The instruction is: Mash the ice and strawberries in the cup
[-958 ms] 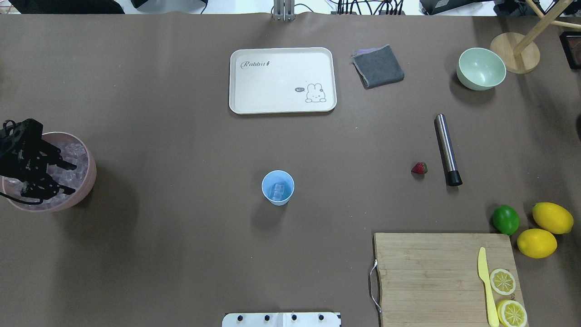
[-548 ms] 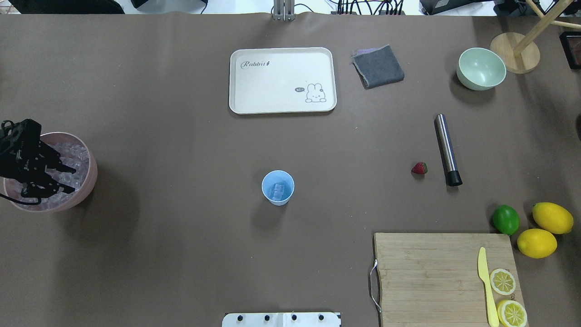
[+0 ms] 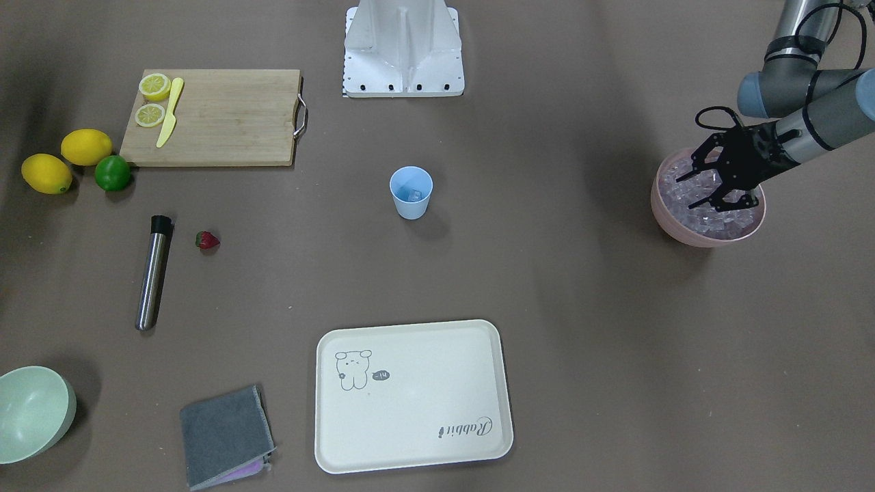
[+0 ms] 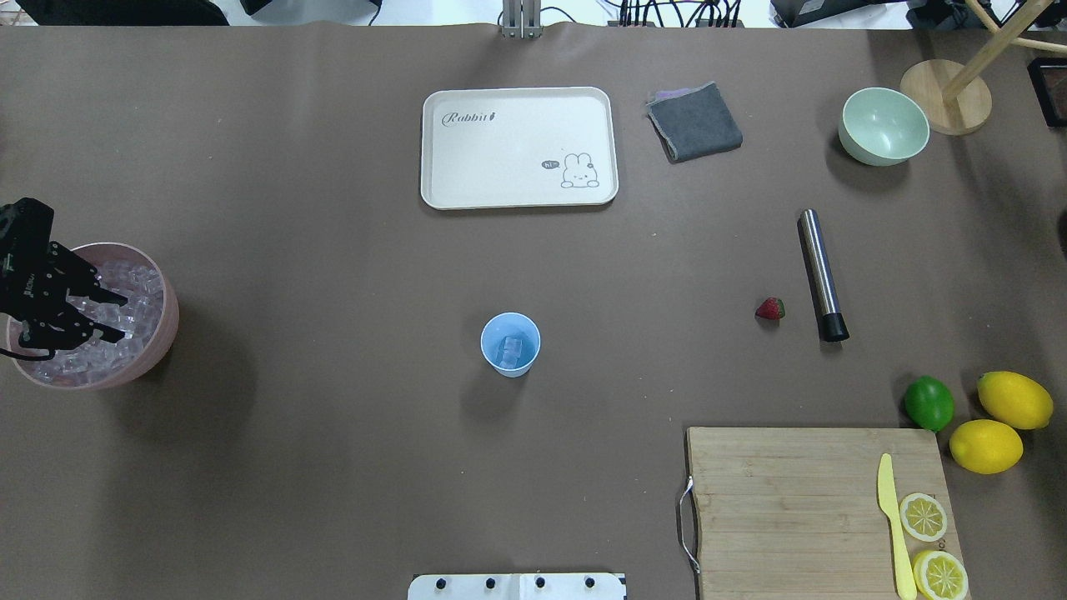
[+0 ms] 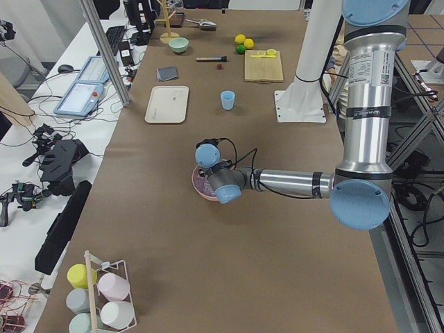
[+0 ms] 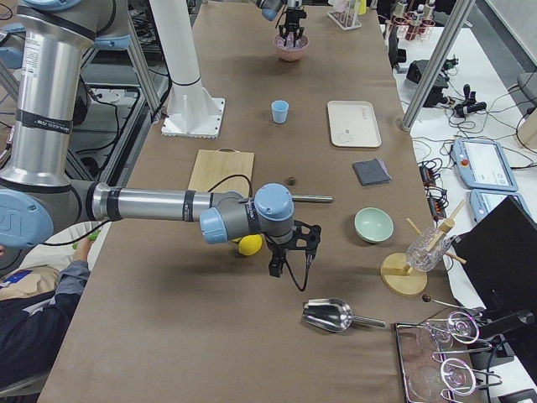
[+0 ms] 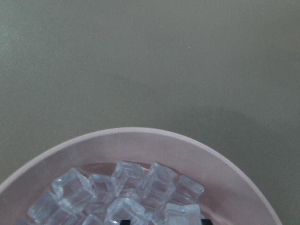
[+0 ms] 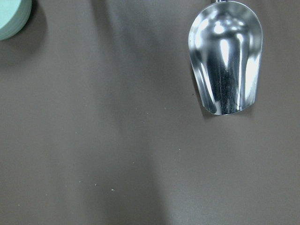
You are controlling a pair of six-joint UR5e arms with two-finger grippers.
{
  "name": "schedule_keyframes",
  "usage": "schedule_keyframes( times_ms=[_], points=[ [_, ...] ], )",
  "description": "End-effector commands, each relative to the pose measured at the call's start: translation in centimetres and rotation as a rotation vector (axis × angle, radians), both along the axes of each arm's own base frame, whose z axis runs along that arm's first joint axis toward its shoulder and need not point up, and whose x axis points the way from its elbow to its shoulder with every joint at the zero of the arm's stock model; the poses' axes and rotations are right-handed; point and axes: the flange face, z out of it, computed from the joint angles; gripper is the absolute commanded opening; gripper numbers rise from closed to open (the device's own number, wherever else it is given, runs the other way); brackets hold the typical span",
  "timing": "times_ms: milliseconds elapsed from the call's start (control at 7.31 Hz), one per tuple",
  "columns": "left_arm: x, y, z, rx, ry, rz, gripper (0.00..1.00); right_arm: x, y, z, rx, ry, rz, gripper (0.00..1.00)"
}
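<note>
The light-blue cup (image 4: 510, 344) stands mid-table with a few clear ice cubes in it; it also shows in the front view (image 3: 411, 193). More ice (image 7: 126, 192) fills the pink bowl (image 4: 169, 321) at the left table edge. My left gripper (image 4: 123, 317) is half open at that ice, as the front view (image 3: 690, 192) shows too, most likely with some of it between the fingers. The red strawberry (image 4: 770, 309) lies on the table right of the cup. My right gripper (image 6: 289, 259) shows only in the right side view, hovering over bare table; it is open.
A steel muddler (image 4: 821, 273) lies beside the strawberry. A white tray (image 4: 518, 147), grey cloth (image 4: 694, 122) and pale green bowl (image 4: 883, 126) sit at the back. A cutting board (image 4: 800, 500), lime (image 4: 929, 402) and lemons (image 4: 1014, 399) are front right. A metal scoop (image 8: 226, 56) lies under the right wrist.
My left gripper has barely moved over the pink bowl, but its fingers have closed to about half open. Nothing else has moved.
</note>
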Motion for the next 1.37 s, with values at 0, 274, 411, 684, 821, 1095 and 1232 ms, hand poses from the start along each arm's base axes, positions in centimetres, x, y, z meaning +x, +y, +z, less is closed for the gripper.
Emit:
schedule_keyframes(
  times_ms=[0, 274, 411, 684, 821, 1095, 1232],
  points=[
    [-2.2, -1.8, -1.5, -0.025, 0.033, -0.014, 0.0, 0.0, 0.0, -0.3, 0.003, -0.003, 0.002, 1.0],
    [-1.3, -4.1, -4.2, -0.024, 0.044, -0.02, 0.0, 0.0, -0.1, -0.3, 0.008, -0.002, -0.001, 1.0],
    [-0.9, -4.8, -5.5, -0.055, 0.053, -0.035, 0.0, 0.0, 0.0, -0.4, 0.005, -0.006, 0.0, 1.0],
    [1.5, -8.5, -11.8, -0.11, 0.102, -0.069, 0.0, -0.1, 0.1, -0.1, 0.0, -0.004, 0.0, 1.0],
    [2.5, -9.2, -14.6, -0.144, 0.127, -0.076, 0.0, 0.0, -0.1, -0.3, 0.004, -0.004, 0.001, 1.0],
    [6.6, -8.6, -17.3, -0.174, 0.142, -0.033, 0.0, 0.0, -0.2, -0.5, 0.008, -0.005, 0.002, 1.0],
    [6.8, -8.8, -18.3, -0.187, 0.15, -0.037, 0.0, 0.0, -0.3, -0.6, 0.011, -0.004, 0.003, 1.0]
  ],
)
